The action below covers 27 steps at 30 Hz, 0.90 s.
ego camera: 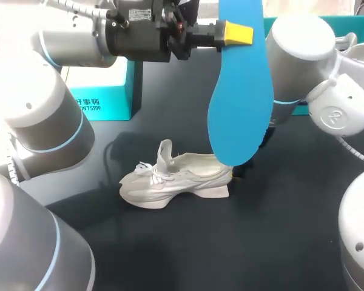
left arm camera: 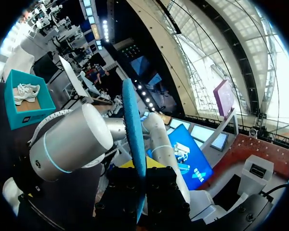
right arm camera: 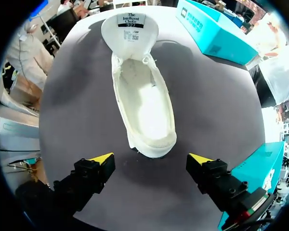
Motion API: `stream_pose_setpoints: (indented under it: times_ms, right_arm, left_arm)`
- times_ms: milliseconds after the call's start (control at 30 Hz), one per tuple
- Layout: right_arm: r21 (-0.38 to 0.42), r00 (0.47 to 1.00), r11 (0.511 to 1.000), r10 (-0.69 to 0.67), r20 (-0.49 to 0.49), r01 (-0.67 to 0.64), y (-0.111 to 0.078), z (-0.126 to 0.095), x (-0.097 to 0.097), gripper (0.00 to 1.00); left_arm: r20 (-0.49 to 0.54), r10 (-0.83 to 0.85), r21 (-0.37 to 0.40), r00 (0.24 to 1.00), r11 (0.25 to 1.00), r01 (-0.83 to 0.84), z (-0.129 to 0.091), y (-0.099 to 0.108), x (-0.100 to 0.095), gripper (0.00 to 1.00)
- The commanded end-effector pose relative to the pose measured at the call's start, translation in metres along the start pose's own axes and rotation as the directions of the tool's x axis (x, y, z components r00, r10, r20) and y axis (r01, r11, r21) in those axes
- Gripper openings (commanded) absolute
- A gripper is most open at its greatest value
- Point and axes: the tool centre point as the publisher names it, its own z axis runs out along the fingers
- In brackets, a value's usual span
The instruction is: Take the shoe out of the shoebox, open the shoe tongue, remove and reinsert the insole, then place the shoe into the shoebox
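Head view: insole (ego camera: 239,109) screens right arm (ego camera: 297,60); shoebox (ego camera: 103,94) beyond shoe (ego camera: 170,179).

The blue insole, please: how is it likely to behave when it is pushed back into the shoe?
Probably light and thin: the insole shows edge-on as a narrow strip in the left tool. It hangs nearly straight from a grip partway along it, so it is likely springy rather than limp. Pushed into the shoe, it may bend or buckle.
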Motion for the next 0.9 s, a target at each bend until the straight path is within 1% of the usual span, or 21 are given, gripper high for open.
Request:
stream_pose_setpoints:
  times_ms: [33, 267, 433, 533, 700, 900]
  right_arm:
    - [0.024, 1.000, 1.000, 0.003, 0.001, -0.003, 0.006, 0.006, -0.004, 1.00]
    - [-0.029, 0.999, 0.999, 0.032, -0.006, -0.032, 0.016, 0.003, -0.009, 1.00]
    - [-0.035, 1.000, 0.999, 0.026, -0.008, -0.026, 0.028, -0.003, -0.016, 1.00]
    - [-0.040, 1.000, 0.999, 0.028, -0.002, -0.028, 0.036, -0.003, -0.020, 1.00]
    - [-0.047, 1.000, 0.999, 0.013, 0.002, -0.013, 0.053, 0.003, -0.025, 1.00]
    - [-0.056, 1.000, 0.998, -0.015, -0.016, 0.014, 0.071, 0.027, -0.025, 1.00]
  left_arm:
    - [0.001, 0.000, 0.000, 1.000, 1.000, 0.000, 0.000, 0.001, -0.001, 0.00]
    - [0.001, 0.000, 0.000, 1.000, 1.000, 0.000, 0.000, 0.001, -0.001, 0.00]
    - [0.001, 0.000, 0.000, 1.000, 1.000, 0.000, 0.000, 0.001, -0.001, 0.00]
    - [0.001, 0.000, 0.000, 1.000, 1.000, 0.000, 0.000, 0.001, -0.001, 0.00]
    - [0.001, 0.000, 0.000, 1.000, 1.000, 0.000, 0.000, 0.001, -0.001, 0.00]
    - [0.001, 0.000, 0.000, 1.000, 1.000, 0.000, 0.000, 0.001, -0.001, 0.00]
